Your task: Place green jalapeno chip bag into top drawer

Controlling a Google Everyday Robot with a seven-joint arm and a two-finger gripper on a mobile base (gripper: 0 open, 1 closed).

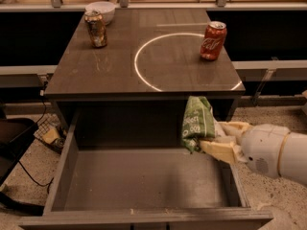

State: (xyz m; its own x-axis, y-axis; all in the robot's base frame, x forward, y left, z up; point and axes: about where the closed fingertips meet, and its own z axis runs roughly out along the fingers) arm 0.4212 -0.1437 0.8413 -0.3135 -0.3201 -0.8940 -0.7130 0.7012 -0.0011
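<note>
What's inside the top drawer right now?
Only bare grey floor shows in the top drawer. At its right side the gripper, jaws shut, holds the green jalapeno chip bag, which hides the corner behind.

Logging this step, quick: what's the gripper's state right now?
Gripper: shut on the chip bag, held over the right side of the open drawer.

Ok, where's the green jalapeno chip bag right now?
The green jalapeno chip bag hangs on the right of the camera view, held by the gripper over the open top drawer, below the tabletop front edge.
</note>
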